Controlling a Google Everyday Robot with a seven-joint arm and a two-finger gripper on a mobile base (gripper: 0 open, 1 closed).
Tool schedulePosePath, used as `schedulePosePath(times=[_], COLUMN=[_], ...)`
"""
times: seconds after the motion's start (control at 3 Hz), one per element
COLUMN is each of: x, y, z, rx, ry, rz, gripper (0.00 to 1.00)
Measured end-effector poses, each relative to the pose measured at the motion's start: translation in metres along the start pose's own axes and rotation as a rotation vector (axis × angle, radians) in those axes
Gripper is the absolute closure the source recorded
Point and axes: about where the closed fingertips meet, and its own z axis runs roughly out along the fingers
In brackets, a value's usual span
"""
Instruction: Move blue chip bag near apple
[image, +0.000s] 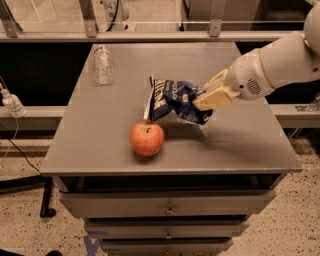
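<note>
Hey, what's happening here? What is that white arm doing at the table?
A robot arm reaches in from the right. Its gripper is shut on a crumpled blue chip bag, holding it low over the grey table. The bag hangs close to a red apple, just behind it. A clear plastic bottle stands near the far left corner.

A robot lab or workshop by the look of it, grey metal drawer cabinet (100, 145) serving as workbench, speckled terrazzo floor (25, 220), plug and cable (11, 102) dangling left, metal framing (150, 36) behind, gripper (207, 98) over the cabinet top, pinching the blue chip bag (172, 97).
</note>
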Motion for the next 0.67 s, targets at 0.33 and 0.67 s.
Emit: schedulePosePath(times=[0.33, 0.67], x=[-0.003, -0.005], y=[0.011, 0.015], z=[0.021, 0.037], rx=[-0.01, -0.007], ry=[0.024, 0.035], rz=[0.026, 0.059], gripper=[1.0, 1.0])
